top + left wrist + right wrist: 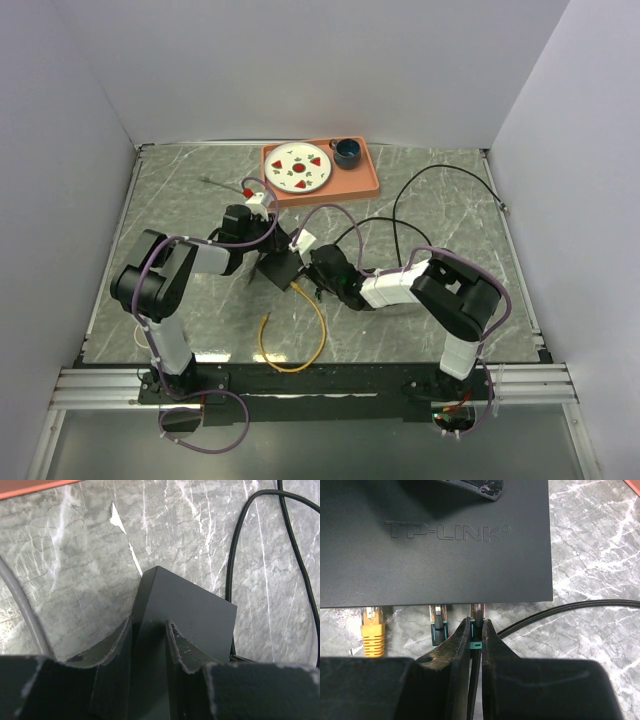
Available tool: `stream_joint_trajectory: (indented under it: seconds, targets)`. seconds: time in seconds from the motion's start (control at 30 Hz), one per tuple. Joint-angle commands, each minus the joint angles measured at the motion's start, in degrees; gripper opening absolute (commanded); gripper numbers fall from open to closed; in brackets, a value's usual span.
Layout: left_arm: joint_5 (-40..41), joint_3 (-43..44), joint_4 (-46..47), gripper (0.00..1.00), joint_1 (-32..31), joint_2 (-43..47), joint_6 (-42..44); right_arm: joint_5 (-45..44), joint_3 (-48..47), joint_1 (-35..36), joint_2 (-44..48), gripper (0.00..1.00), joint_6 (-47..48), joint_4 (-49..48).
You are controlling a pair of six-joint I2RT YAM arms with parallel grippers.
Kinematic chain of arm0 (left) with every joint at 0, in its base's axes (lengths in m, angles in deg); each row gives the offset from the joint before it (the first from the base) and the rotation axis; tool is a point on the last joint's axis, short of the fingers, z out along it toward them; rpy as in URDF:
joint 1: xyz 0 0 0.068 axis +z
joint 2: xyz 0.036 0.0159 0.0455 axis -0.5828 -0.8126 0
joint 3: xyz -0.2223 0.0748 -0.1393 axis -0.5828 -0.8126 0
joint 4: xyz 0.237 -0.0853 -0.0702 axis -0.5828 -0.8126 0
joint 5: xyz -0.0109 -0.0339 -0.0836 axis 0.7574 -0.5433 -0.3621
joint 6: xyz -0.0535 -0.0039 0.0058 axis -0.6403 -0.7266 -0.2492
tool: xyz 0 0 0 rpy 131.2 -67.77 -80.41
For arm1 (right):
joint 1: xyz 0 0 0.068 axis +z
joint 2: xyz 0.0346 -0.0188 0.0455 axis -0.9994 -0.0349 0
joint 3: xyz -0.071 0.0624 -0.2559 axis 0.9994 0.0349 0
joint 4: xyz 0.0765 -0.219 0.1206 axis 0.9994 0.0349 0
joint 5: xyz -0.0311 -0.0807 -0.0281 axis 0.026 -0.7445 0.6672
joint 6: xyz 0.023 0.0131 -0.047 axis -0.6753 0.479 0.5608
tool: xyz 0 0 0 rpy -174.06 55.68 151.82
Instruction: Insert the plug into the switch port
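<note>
In the right wrist view the switch (445,545) runs off the frame's top and left, and its ports lie out of sight under its lower edge (how deep any connector sits cannot be told). The plug (478,616) is mostly buried between the right gripper (476,630) fingers. In the left wrist view the left gripper (148,630) covers the switch's lower end; the orange tray (20,485) is a sliver at upper left. From above, the ports are too small to see.

Left pincer (268,250) and right pincer (306,281) meet at the black switch box (279,268), a yellow cable (261,340) looping just beside.
</note>
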Motion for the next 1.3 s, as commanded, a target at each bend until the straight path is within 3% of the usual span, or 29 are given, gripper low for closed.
stream_joint_trajectory:
  seconds: [0.0,0.23,0.37,0.7,1.0,1.27]
  targets:
    - [-26.9,-2.5,-12.2,0.33,-11.6,-2.4,-5.3,5.7,-5.9,-0.8,0.0,0.0,0.0,-13.0]
    - [-21.8,-1.1,-14.7,0.38,-11.1,-1.2,-4.5,7.1,-6.1,-0.7,1.1,0.0,-0.7,-8.0]
    - [-18.7,-1.0,-15.0,0.51,-8.7,-0.5,-4.9,8.2,-4.9,-0.7,2.0,0.0,-2.0,-3.9]
    - [-15.4,0.8,-17.7,0.64,-0.9,1.3,-3.8,9.4,-1.1,-0.7,4.0,0.22,-4.7,1.3]
    - [-9.3,5.5,-22.4,0.73,0.1,6.4,-2.4,8.6,-2.6,-0.8,5.3,0.42,-4.8,5.9]
    - [1.5,6.8,-27.0,0.78,0.3,15.3,-0.5,6.5,-1.7,-0.7,8.7,0.58,-5.5,7.5]
